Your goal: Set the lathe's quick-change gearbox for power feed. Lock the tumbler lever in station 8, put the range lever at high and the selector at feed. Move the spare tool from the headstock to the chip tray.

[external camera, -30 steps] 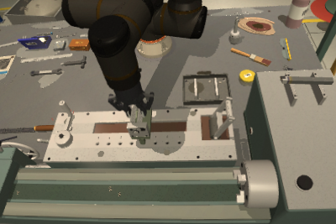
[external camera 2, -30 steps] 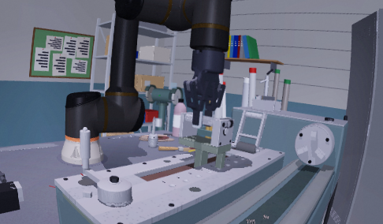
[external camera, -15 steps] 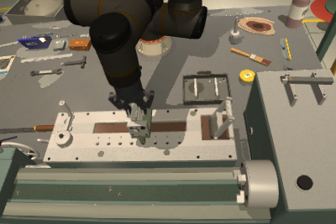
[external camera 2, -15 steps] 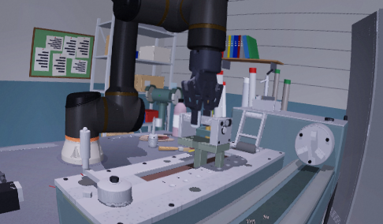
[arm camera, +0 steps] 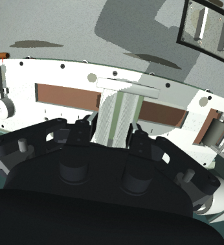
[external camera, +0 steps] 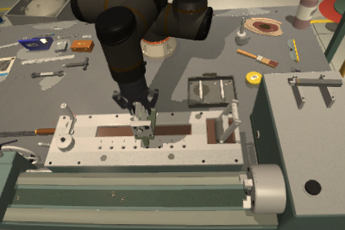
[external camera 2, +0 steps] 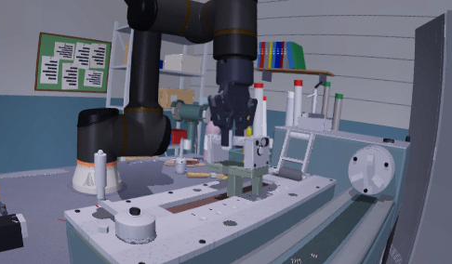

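Observation:
The tumbler lever (external camera: 142, 126) is partly hidden by my gripper (external camera: 139, 108), which is clamped on the lever's handle (arm camera: 119, 111) above the long brown slot of the white gearbox plate (external camera: 146, 140). The lever's grey block head (external camera 2: 257, 152) stands on a green yoke (external camera 2: 240, 182) over the row of station holes (external camera: 129, 146). The range lever (external camera: 229, 121) is a framed handle at the plate's right end. The selector (external camera: 65, 132) is a round knob with an upright post at the left end. The spare tool (external camera: 314, 86) lies on the headstock top at the right.
Behind the gearbox the grey bench holds a dark tray (external camera: 211, 90), a yellow tape roll (external camera: 253, 77), a brush (external camera: 257, 57) and hand tools (external camera: 47, 73). The arm's base (external camera 2: 96, 174) stands there too. The lathe bed (external camera: 129, 197) runs along the front. The headstock (external camera: 302, 144) rises at right.

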Controlling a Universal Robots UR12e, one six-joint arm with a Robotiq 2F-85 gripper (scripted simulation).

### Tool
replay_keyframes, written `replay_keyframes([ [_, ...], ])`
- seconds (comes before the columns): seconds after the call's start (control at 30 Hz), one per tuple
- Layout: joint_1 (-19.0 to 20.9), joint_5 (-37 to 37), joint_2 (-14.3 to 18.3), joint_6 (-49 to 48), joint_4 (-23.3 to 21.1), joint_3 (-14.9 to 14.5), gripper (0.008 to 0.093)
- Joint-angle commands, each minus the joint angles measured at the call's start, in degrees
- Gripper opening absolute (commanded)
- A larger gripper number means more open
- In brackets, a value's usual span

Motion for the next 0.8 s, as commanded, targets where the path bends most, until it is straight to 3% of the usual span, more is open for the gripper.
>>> replay_keyframes([
  [0.0,-0.1,0.1,-0.2,0.0,-0.4,0.2,0.0080],
  [0.77,-1.8,2.4,-4.4,-1.5,-8.1,5.9,0.0080],
])
